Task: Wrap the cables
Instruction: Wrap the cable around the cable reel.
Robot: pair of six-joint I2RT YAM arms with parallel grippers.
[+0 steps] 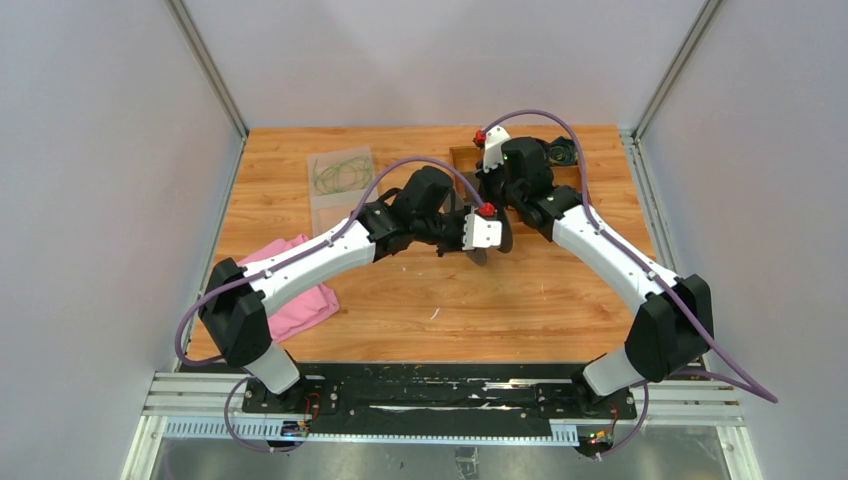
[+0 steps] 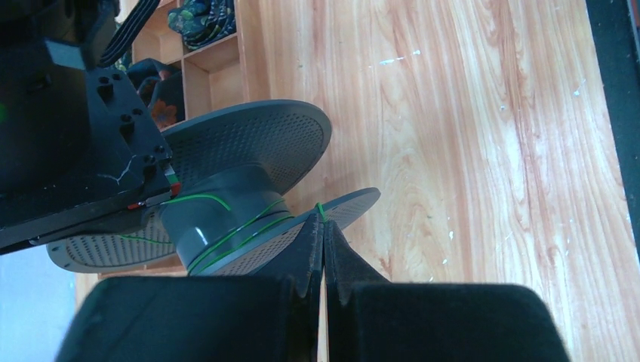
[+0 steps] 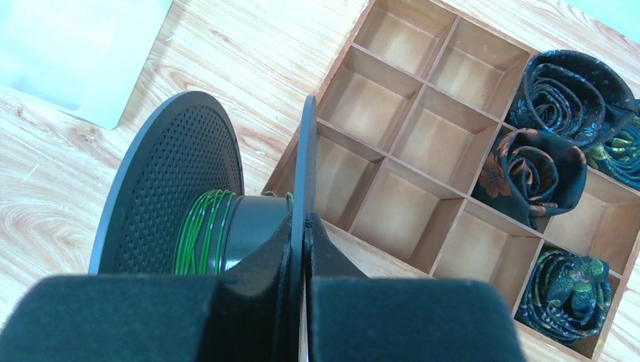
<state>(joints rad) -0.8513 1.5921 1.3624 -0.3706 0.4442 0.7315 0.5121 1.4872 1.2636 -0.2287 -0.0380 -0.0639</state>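
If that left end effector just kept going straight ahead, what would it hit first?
Probably the black spool: its near flange sits at the tips of the left end effector, shut on the cable. Depth is unclear.

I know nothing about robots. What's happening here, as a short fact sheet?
Left gripper: shut, pinching the cable by the spool's rim
Right gripper: shut on a flange of the spool
Spool: black, several green cable turns on its core
Also on table: wooden tray holding rolled ties, pink cloth, clear bag with more cable
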